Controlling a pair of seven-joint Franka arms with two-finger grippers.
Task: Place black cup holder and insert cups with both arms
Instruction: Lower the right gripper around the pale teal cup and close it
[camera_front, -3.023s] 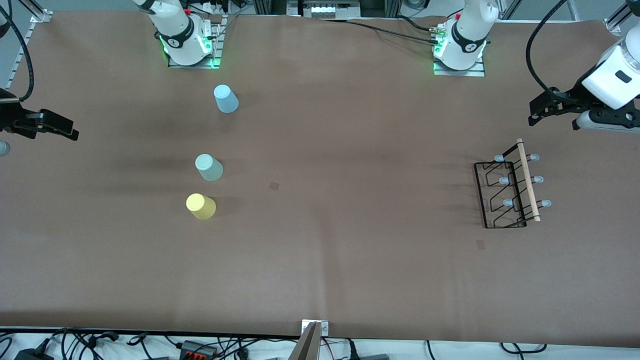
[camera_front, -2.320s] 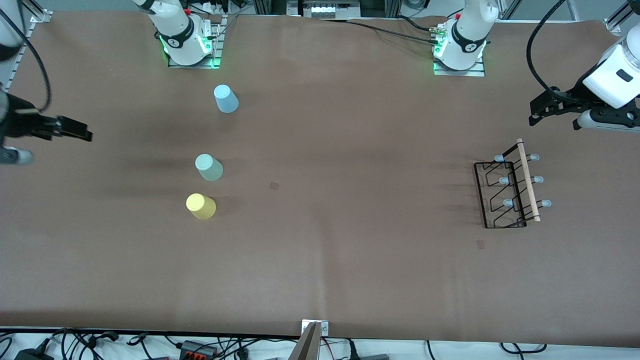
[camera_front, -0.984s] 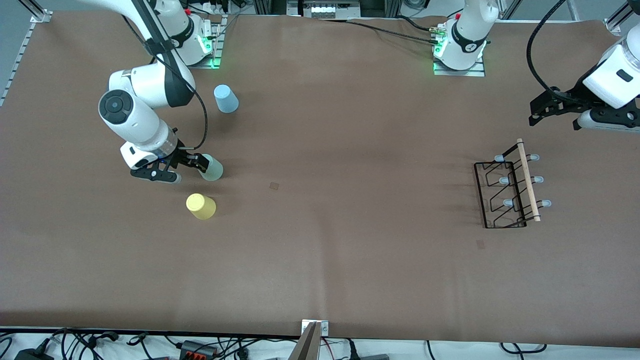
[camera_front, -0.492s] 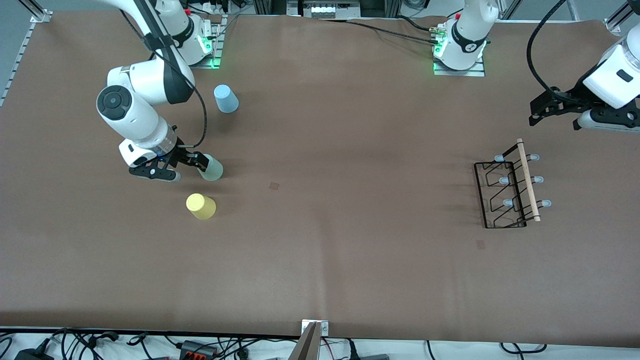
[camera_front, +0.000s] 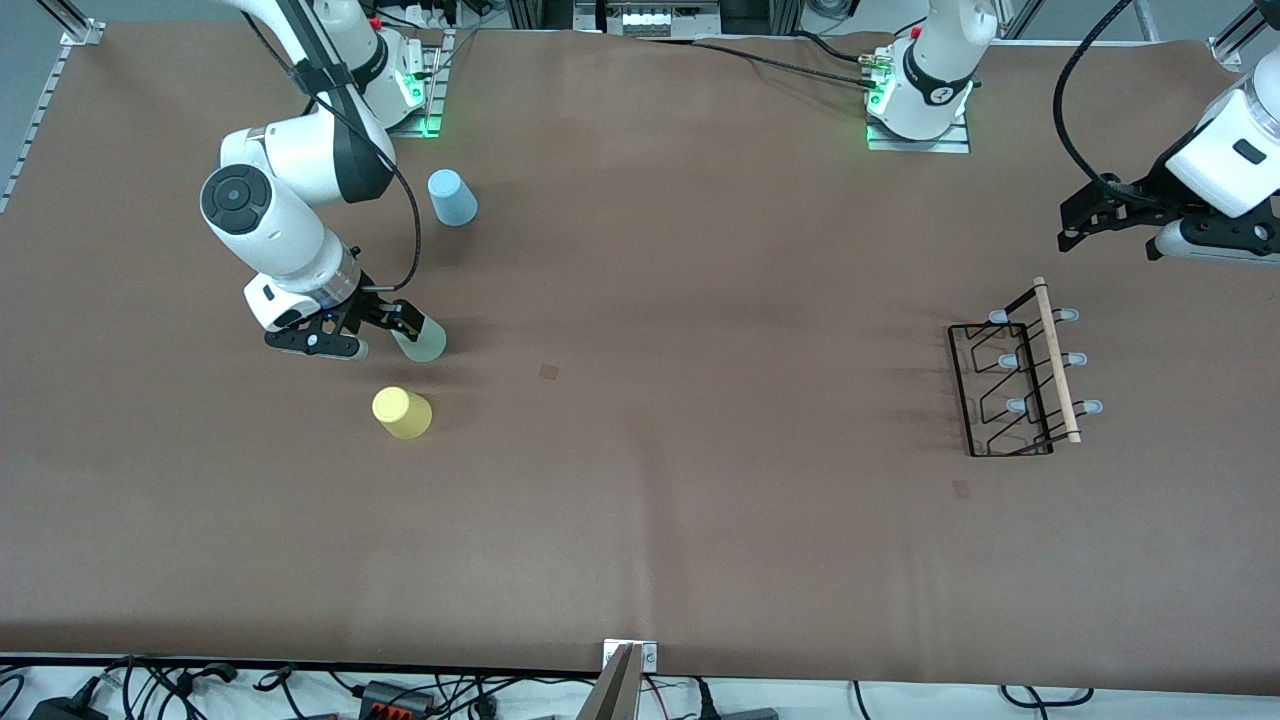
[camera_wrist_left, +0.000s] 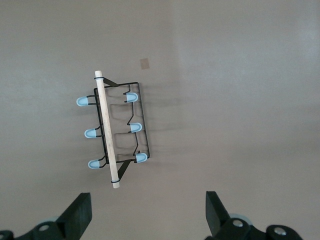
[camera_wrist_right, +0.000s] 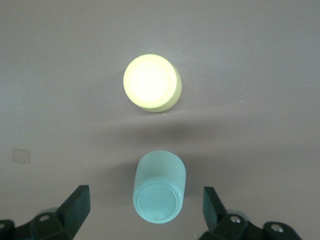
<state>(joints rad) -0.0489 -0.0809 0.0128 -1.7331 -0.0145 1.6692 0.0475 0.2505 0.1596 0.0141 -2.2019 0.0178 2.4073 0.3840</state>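
Note:
The pale mint green cup (camera_front: 429, 343) stands upside down on the brown table, and it also shows in the right wrist view (camera_wrist_right: 159, 192). My right gripper (camera_front: 378, 326) (camera_wrist_right: 145, 216) is open over it, one finger on each side of its upturned base, apart from it. The yellow cup (camera_front: 402, 412) (camera_wrist_right: 151, 83) stands upside down nearer the front camera. The light blue cup (camera_front: 452, 197) stands upside down near the right arm's base. The black cup holder (camera_front: 1012, 385) (camera_wrist_left: 116, 131) stands at the left arm's end. My left gripper (camera_front: 1100, 225) (camera_wrist_left: 147, 216) hangs open and empty in the air beside it, waiting.
The table's edge near the front camera carries a metal bracket (camera_front: 629, 662) and cables. Both arm bases (camera_front: 380, 90) (camera_front: 920, 100) stand along the edge farthest from that camera. A small dark mark (camera_front: 548, 371) lies mid-table.
My right arm has swung in from the table's end and come down over the mint cup, shifting slightly in the last half second. The left arm, cups and holder have not moved.

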